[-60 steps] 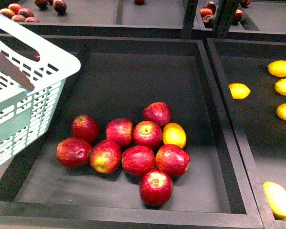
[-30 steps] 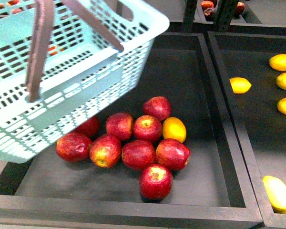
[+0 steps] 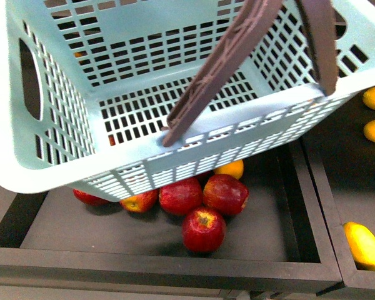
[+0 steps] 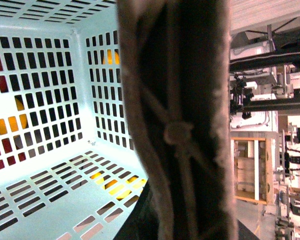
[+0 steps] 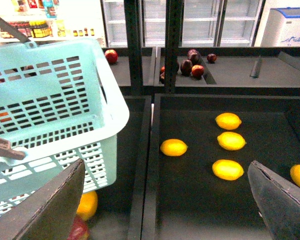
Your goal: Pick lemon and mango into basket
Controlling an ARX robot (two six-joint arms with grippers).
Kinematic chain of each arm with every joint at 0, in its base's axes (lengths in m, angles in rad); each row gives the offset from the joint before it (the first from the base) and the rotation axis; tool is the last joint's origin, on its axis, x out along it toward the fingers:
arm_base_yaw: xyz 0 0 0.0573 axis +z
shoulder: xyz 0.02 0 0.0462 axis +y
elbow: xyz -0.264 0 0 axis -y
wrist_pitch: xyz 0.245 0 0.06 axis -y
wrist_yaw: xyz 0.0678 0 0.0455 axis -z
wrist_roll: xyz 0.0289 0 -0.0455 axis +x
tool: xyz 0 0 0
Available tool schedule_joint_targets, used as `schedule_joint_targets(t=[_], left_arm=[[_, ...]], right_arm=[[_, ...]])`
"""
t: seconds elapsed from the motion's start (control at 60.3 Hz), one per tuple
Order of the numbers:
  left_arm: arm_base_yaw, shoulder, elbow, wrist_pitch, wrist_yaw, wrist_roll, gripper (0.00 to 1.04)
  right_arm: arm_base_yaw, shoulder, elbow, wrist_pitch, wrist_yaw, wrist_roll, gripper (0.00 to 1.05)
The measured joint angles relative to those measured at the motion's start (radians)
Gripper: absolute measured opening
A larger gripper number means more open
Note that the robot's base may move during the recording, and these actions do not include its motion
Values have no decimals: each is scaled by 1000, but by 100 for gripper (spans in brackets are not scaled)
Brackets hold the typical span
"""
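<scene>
Basket (image 3: 256, 122) has swung from upper left to fill the frame's top, hanging over the red apples (image 3: 203, 229); nothing in it yet. Lemons (image 5: 229, 121) upper right and mango (image 3: 364, 245) lower right both remain to pick. Right claw (image 5: 165, 167) wide, empty. The left claw grips the basket's brown handle (image 4: 175, 125), which blocks its camera.

The basket (image 3: 50, 169) hangs over the left bin (image 3: 175, 275), covering its back part. Below the basket's near wall lie apples (image 3: 203, 228), with the mango (image 3: 231, 169) just behind them (half hidden). Lemons (image 5: 229, 121) lie in the right bin (image 5: 190, 200), to the basket's right.
</scene>
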Motion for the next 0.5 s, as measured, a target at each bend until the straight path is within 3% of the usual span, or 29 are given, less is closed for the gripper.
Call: schedule_joint_targets(t=[0.465, 0.498], left_arm=[[-14, -17, -24, 12, -3, 7, 5], [-14, -17, -24, 12, -1, 7, 5]], right_arm=[[0, 0, 0, 0, 0, 0, 96], [-5, 35, 26, -71, 27, 34, 96]])
